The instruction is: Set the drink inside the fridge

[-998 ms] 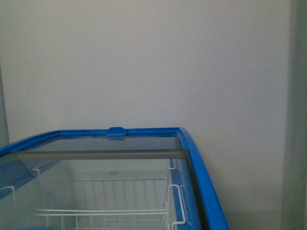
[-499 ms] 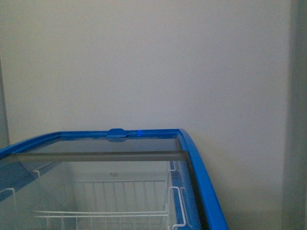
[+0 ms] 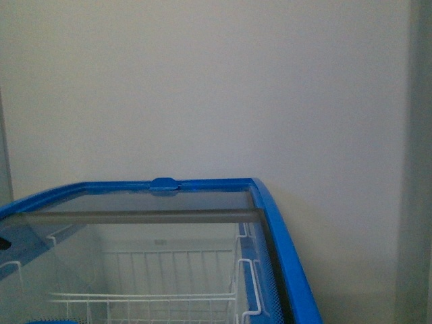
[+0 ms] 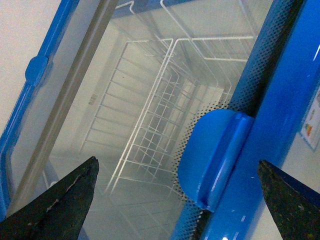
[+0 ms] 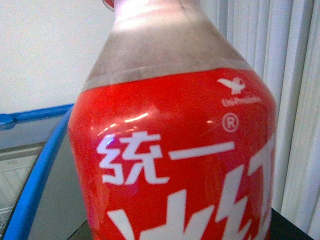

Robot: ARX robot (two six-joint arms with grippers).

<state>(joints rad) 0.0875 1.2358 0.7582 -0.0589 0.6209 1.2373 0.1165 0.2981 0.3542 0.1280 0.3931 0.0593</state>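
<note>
A dark tip [image 3: 3, 243] is now showing at the left edge of the front view, where half a second ago there was only glass, and we are reading it as the left gripper [image 4: 176, 165] arriving over the fridge [image 3: 283, 250]. From its wrist we are seeing its jaws spread wide, one on either side of the blue handle [image 4: 215, 155] on the near rim, not touching it. The glass lid [image 4: 75, 100] is looking closed over the white basket [image 3: 169, 297], though through clear glass we cannot be sure how much is covered. We are taking this to mean the opening step is about to start: the handle needs gripping or pushing so the lid slides clear. The drink [image 5: 170, 150] is filling the right wrist view, upright and off to the side of the blue rim, outside the fridge. We cannot tell how the right gripper is set, since the bottle is hiding its jaws, though we are judging it to be carrying the drink.
</note>
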